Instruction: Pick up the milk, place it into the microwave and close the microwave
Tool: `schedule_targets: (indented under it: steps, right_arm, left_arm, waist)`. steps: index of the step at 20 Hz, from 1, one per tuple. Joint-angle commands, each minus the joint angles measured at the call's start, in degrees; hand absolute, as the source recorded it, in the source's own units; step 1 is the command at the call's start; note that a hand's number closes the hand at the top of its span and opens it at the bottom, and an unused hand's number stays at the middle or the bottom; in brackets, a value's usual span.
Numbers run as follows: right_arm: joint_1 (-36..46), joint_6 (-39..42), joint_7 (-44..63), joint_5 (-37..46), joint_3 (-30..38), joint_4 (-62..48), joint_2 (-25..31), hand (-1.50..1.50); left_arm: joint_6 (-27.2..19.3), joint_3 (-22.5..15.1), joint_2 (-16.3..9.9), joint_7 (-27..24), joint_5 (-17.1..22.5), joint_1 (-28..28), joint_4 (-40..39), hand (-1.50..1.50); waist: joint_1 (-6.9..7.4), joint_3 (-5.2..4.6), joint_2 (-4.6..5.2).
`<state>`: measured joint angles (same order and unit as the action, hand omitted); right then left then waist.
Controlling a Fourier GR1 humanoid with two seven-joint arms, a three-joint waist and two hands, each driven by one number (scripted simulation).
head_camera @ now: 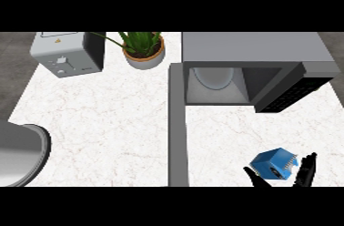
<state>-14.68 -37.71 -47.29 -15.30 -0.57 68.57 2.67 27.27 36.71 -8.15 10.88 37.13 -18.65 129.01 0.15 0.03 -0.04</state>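
Observation:
The milk is a small blue carton (272, 164) on the white marble counter at the lower right. My right hand (304, 171) comes in from the lower edge around it, fingers straight on its right side and the thumb (256, 177) on its left, not curled on it. The grey microwave (255, 54) stands at the back right. Its cavity (215, 86) is open with a round glass plate inside. Its long door (177, 125) swings out toward me, left of the carton. My left hand is not visible.
A grey toaster (66, 54) stands at the back left beside a potted plant (143, 49). A rounded grey sink or bowl rim (23, 154) shows at the lower left edge. The microwave's black control panel (292, 93) juts out at the right.

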Motion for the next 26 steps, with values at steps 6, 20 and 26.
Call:
schedule_targets:
  steps: [6, 20, 26]
  right_arm:
    - [7.6, 8.2, -10.9, -0.4, 3.9, -14.2, -0.3, 1.50]
    - [25.9, 28.1, -7.1, 6.2, -3.8, -23.4, 10.6, 1.50]
    - [27.3, 35.6, -4.2, 5.6, -7.0, -18.3, 9.2, 1.50]
  left_arm:
    - [2.0, 2.0, 1.5, 0.2, 0.1, 0.0, -0.4, -1.50]
    - [2.9, 0.2, 1.7, 1.6, -0.1, 0.5, 0.3, -1.50]
    - [3.0, 4.3, -1.0, 2.3, 5.0, 0.0, -1.5, -1.50]
  waist:
    - [0.17, 0.01, 0.01]
    - [1.53, 0.10, 0.25]
    - [0.32, -0.03, -0.08]
